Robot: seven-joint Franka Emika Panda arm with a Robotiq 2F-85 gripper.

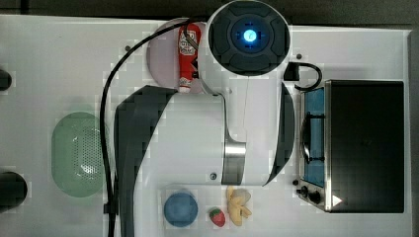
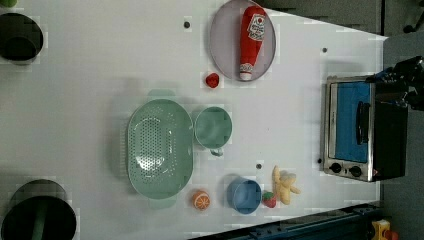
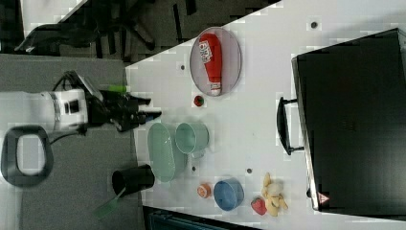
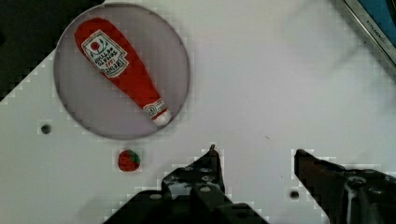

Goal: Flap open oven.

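Observation:
The oven (image 1: 363, 145) stands at the top view's right, with a black top and a silver front frame. Its blue glass door (image 2: 352, 120) looks shut, and the dark handle (image 3: 283, 127) sticks out from the front. Two black knobs (image 2: 345, 169) sit beside the door. My gripper (image 4: 256, 151) is open with nothing between its fingers. It hovers over bare white table between the plate and the oven, apart from both. A corner of the oven frame (image 4: 369, 23) shows in the wrist view. In the right view my gripper (image 3: 148, 114) hangs well clear of the handle.
A red ketchup bottle (image 2: 251, 40) lies on a grey plate (image 2: 220, 45), with a strawberry (image 2: 212, 80) beside it. A green colander (image 2: 160, 147), green cup (image 2: 213, 127), blue bowl (image 2: 245, 196), orange half (image 2: 201, 200) and banana (image 2: 283, 185) share the table. Black cups (image 2: 20, 35) stand farther off.

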